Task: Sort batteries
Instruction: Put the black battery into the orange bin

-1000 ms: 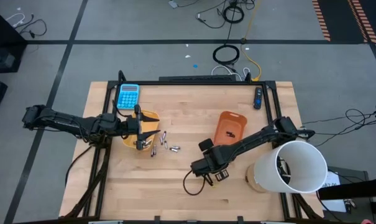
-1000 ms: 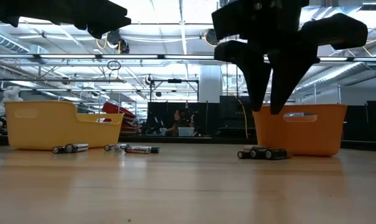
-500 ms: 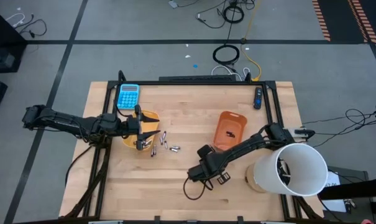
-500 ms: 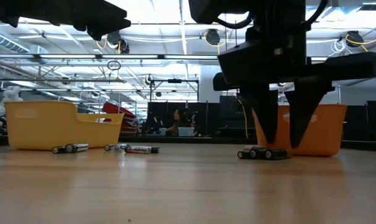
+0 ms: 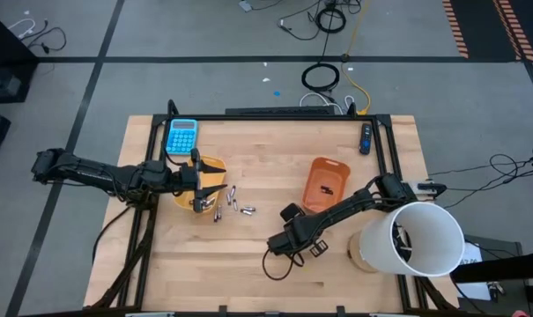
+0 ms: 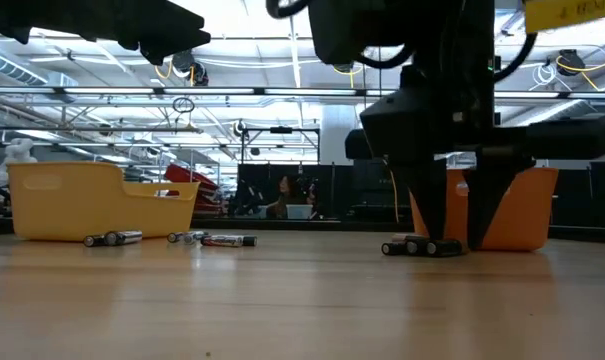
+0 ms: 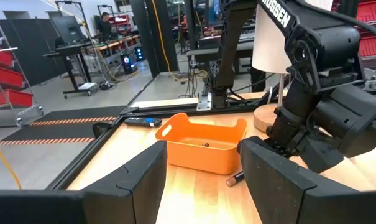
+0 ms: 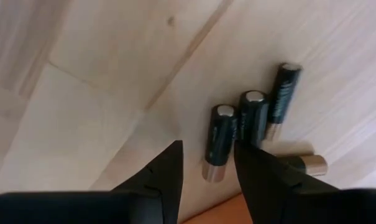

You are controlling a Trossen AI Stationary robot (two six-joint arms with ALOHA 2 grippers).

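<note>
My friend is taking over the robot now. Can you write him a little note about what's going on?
Right gripper: open, low over the dark batteries lying on the table beside the orange tray; nothing held.
Left gripper: open, empty, waiting over the yellow tray.
More batteries lie loose on the table next to the yellow tray.
Done: the orange tray already holds at least one small item.
Left: pick up the dark batteries by the orange tray, then sort the loose ones by the yellow tray.
</note>
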